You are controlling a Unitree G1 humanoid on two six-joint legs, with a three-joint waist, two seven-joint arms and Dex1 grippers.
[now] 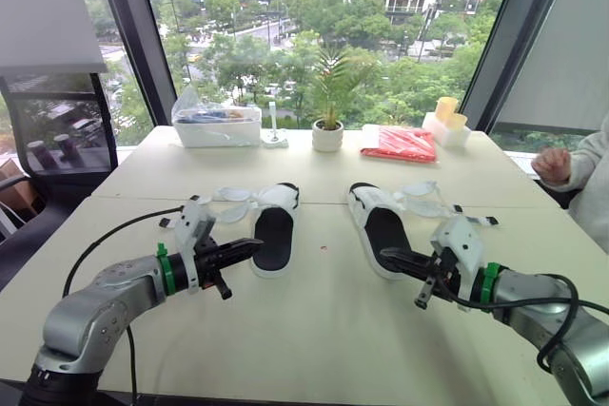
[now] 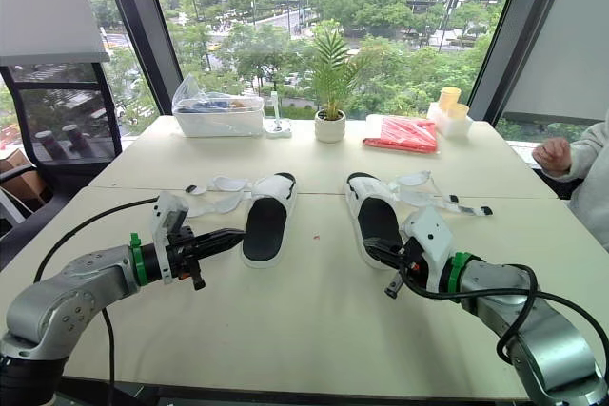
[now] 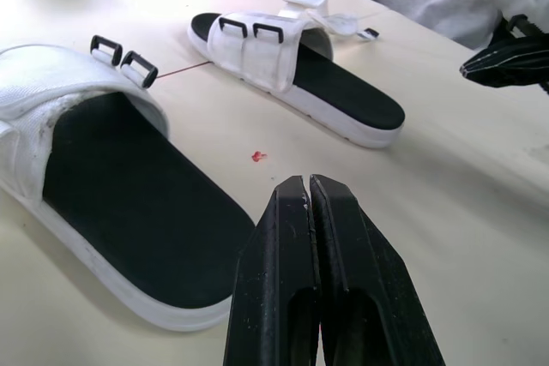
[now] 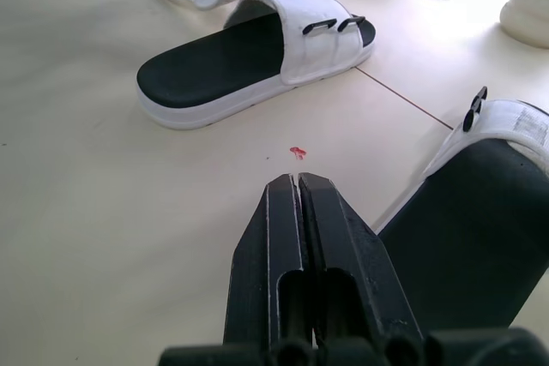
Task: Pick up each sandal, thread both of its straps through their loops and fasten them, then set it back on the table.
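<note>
Two white sandals with black footbeds lie side by side on the table, straps undone. The left sandal [image 1: 275, 235] has its loose straps [image 1: 233, 202] spread out to its left, and the right sandal [image 1: 381, 230] has its straps [image 1: 433, 202] spread to its right. My left gripper [image 1: 255, 246] hovers low, shut and holding nothing, its tip just left of the left sandal's heel. My right gripper [image 1: 385, 255] is also shut and holding nothing, with its tip at the heel edge of the right sandal. Black buckle loops [image 3: 124, 57] sit on the left sandal's upper.
At the table's far side stand a potted plant [image 1: 327, 130], a white bin with a bag [image 1: 217, 124], a red packet [image 1: 400, 143] and yellow cups [image 1: 447, 116]. A person's hand [image 1: 552, 164] rests at the right edge. A small red speck [image 1: 324, 248] lies between the sandals.
</note>
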